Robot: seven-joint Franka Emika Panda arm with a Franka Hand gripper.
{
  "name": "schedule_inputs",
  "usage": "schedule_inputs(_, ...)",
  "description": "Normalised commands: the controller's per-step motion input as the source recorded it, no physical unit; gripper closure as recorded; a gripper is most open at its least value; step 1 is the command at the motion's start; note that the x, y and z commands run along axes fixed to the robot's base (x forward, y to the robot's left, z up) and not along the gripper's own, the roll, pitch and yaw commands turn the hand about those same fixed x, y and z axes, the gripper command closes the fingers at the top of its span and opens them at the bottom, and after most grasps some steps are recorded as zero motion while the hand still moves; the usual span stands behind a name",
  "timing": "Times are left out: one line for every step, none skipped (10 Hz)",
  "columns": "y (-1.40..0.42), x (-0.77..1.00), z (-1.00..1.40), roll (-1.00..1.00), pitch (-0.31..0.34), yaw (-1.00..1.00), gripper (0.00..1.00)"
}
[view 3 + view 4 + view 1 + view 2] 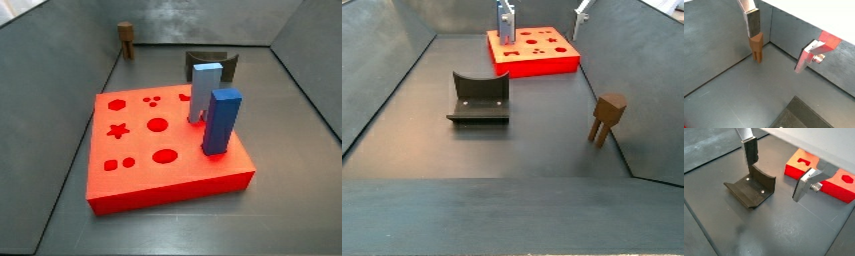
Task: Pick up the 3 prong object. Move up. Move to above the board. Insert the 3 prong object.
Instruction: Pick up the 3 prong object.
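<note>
One piece matters: the 3 prong object (757, 47) stands upright by the wall corner, stem vertical, well apart from the board (160, 140). My gripper (784, 37) hangs above, fingers (753, 22) spread and empty, neither directly over its head

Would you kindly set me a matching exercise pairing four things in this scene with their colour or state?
Things:
1. wooden peg
2. board
3. fixture
4. gripper

Descriptions:
A. red, with cut-out holes in its top
B. open and empty, above the floor
C. brown, upright near a wall
D. dark, standing on the floor

Pairs: 1-C, 2-A, 3-D, 4-B
</note>
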Motion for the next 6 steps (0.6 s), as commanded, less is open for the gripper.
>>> schedule_inputs(0.18, -0.25, -0.13, -0.03, 0.0, 0.04, 0.0)
schedule_inputs(0.46, -0.55, -0.25, -0.01, -0.013, 0.27, 0.0)
schedule_inputs(0.69, -0.69, -0.35, -0.06, -0.059, 0.31, 0.0)
schedule_inputs(0.68, -0.84, -0.37, -0.04, -0.063, 0.2, 0.0)
schedule_inputs(0.62, -0.84, -0.39, -0.02, -0.076, 0.22, 0.0)
schedule_inputs(0.35, -0.73, -0.53, 0.0, -0.121, 0.22, 0.0)
